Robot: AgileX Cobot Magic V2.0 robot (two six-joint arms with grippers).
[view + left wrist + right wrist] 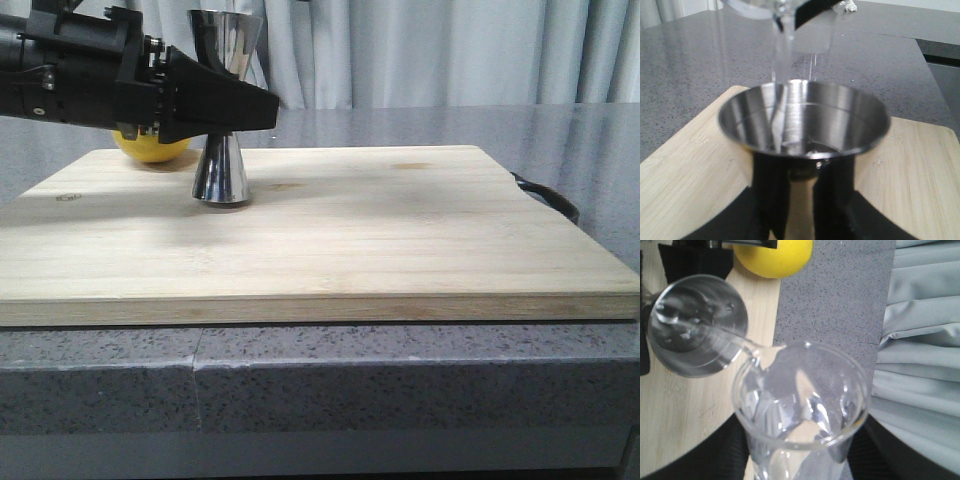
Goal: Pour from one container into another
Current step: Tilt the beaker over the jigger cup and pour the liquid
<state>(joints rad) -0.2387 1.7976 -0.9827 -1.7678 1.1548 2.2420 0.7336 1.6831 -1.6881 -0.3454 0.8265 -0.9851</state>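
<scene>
The steel jigger [221, 150] stands upright on the wooden cutting board [400, 230]. My left gripper [235, 108] reaches in from the left, shut on its narrow waist. In the left wrist view the jigger's open upper cup [803, 120] sits just above the gripper [800, 172]. The clear glass beaker [800, 405] is tilted above the jigger and my right gripper [802, 452] is shut on it. A thin stream of clear liquid [782, 50] runs from the beaker's lip into the jigger's cup [697, 325]. The front view shows neither the beaker nor the right gripper.
A yellow round fruit [150, 147] lies on the board behind the left gripper, close to the jigger. The board rests on a grey speckled counter [400, 370]. A black handle [555, 198] sticks out at the board's right edge. Grey curtains [450, 50] hang behind.
</scene>
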